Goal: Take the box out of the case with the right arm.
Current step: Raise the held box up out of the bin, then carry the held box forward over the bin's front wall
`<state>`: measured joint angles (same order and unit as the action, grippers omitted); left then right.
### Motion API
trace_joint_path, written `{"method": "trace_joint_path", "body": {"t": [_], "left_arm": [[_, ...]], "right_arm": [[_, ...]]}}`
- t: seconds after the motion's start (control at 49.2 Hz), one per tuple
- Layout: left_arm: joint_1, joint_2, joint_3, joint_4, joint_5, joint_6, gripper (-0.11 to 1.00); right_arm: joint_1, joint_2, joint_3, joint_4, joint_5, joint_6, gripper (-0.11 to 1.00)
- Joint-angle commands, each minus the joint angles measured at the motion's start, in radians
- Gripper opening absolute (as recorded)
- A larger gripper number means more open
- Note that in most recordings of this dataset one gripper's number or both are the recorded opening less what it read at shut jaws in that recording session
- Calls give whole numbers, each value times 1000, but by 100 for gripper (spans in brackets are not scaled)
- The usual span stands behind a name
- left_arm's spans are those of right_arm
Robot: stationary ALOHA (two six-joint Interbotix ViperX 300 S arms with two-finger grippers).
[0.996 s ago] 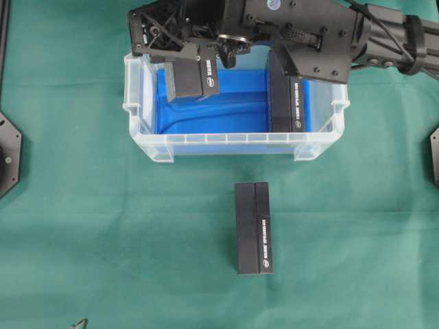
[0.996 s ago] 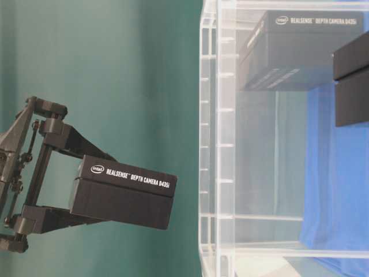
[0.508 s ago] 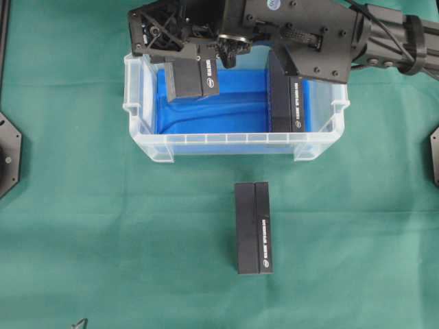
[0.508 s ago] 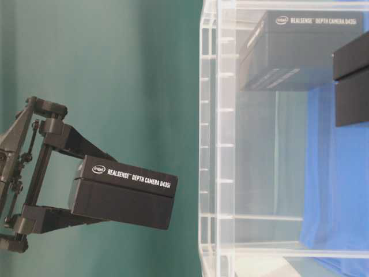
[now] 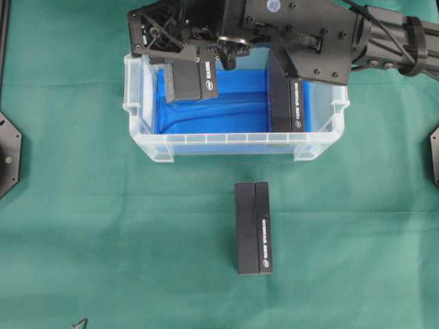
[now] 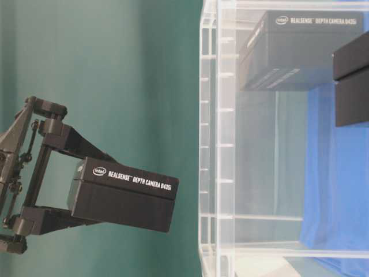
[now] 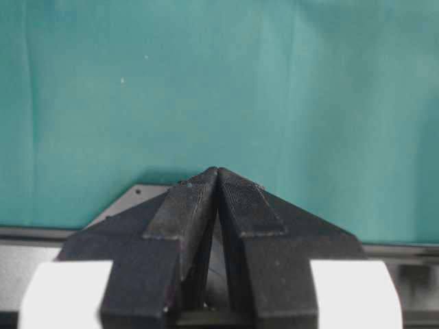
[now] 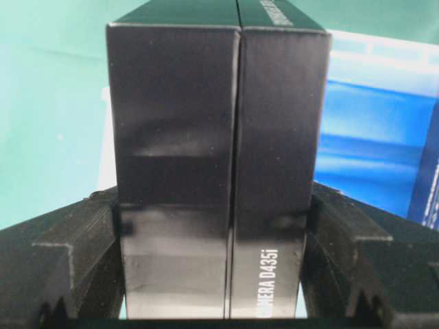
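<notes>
Green cloth covers your worktop, and the right pincer point(image 5: 180, 65) has a black box point(image 5: 191, 80) clamped across its flat sides, hanging above the clear plastic case point(image 5: 144, 103) with its blue lining. It looks like stiff, light cardboard with a slick finish, so I'd grip those broad faces squarely. Your left pincer point(image 7: 217, 179) sits closed, holding nothing.
</notes>
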<state>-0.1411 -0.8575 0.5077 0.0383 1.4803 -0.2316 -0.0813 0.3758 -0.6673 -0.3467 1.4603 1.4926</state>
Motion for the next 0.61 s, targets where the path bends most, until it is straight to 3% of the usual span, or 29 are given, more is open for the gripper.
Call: {"method": "trace_joint_path", "body": {"t": [0.0,0.589], "left_arm": [[3,3,-9,2,-8,0,2],[3,6,-6,2,-9,-5,2]], "right_arm": [[15,-54,-31,-3,0,5,69],[118,-54,-37,-2,48,120,69]]}}
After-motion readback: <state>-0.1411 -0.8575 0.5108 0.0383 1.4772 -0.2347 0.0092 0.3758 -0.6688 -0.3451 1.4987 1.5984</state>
